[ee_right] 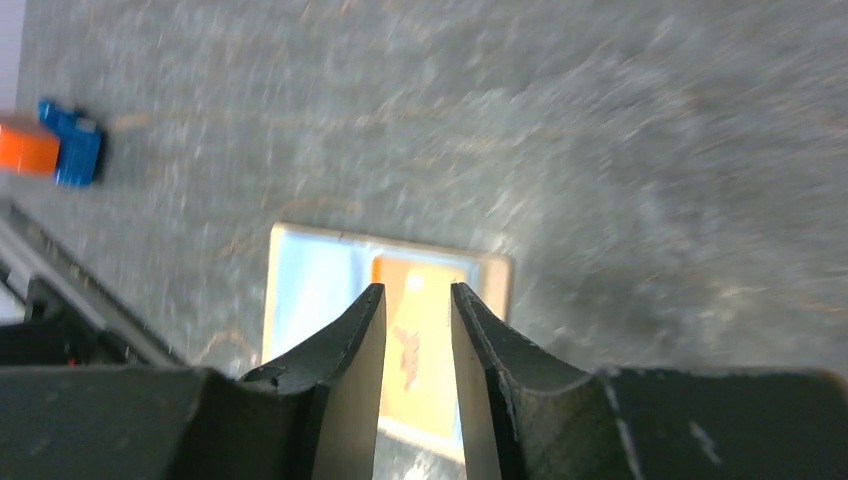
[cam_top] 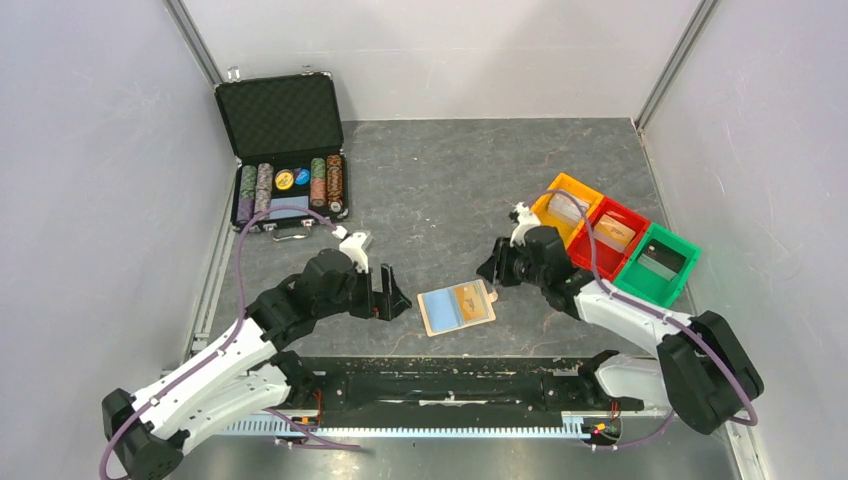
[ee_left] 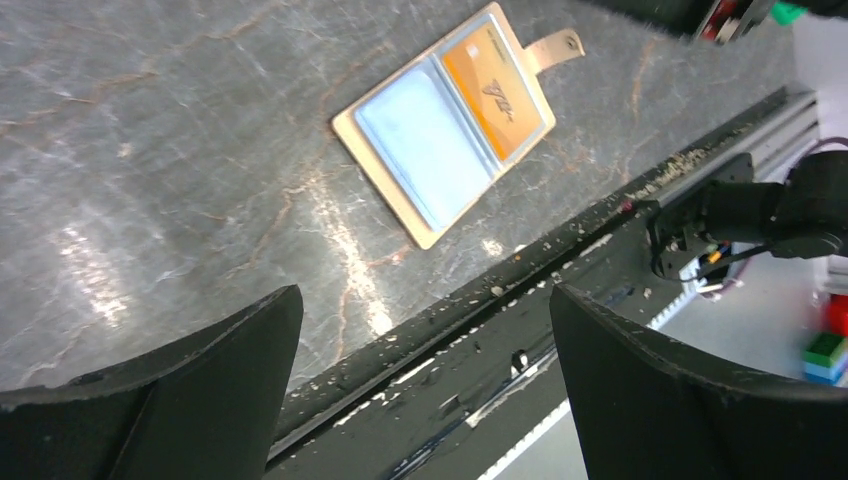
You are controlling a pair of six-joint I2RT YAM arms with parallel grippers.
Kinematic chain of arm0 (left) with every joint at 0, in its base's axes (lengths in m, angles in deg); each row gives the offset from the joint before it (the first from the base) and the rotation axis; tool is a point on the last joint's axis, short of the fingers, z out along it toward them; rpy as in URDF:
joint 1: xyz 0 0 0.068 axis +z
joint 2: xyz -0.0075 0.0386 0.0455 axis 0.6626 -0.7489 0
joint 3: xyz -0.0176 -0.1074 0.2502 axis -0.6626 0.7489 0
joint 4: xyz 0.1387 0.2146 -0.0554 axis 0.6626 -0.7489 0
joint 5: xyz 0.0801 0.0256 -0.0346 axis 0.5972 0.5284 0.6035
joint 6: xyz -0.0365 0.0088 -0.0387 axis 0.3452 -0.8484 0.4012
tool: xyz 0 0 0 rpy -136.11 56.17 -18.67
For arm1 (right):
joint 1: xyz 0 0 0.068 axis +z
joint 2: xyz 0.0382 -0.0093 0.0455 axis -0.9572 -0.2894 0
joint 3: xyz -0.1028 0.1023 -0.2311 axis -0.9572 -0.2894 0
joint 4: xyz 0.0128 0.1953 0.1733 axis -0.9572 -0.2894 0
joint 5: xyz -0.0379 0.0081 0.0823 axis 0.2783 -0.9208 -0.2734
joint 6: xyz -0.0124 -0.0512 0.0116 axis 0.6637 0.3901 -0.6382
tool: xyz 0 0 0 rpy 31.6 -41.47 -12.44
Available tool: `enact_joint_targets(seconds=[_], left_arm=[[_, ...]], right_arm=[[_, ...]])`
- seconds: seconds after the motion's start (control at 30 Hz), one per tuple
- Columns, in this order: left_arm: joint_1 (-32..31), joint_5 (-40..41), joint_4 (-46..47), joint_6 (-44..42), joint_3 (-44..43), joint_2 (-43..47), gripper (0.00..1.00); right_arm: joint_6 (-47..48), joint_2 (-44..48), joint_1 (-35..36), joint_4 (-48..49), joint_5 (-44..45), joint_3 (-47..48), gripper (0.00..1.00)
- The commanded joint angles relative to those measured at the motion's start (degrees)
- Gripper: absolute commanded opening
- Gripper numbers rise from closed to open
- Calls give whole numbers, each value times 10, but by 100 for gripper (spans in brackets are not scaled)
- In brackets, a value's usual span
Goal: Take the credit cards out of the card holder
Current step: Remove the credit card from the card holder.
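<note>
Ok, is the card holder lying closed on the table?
No, the card holder lies open, with an orange card showing face up inside.

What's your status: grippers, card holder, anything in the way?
Left gripper open, empty. Right gripper barely open, near card holder. Credit cards inside. Nothing in the way.

My right gripper (ee_right: 416, 292), jaws narrowly apart, hangs over the open card holder (ee_right: 308, 290) on the table (ee_right: 600, 150); orange card (ee_right: 418, 345) shows between them.
</note>
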Motion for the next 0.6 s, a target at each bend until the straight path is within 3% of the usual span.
enact_joint_targets(seconds=[0.0,0.4,0.57], left_arm=[[1,-52,106,59,25,-12,100],[0,-119,300,96,85,-132,100],[0,-109,382,105,105,-160,98]], right_arm=[[4,35,53,53,-42,-38,33],[24,50,83,51,-15,-80,35],[40,30,82,49,-10,-76,34]])
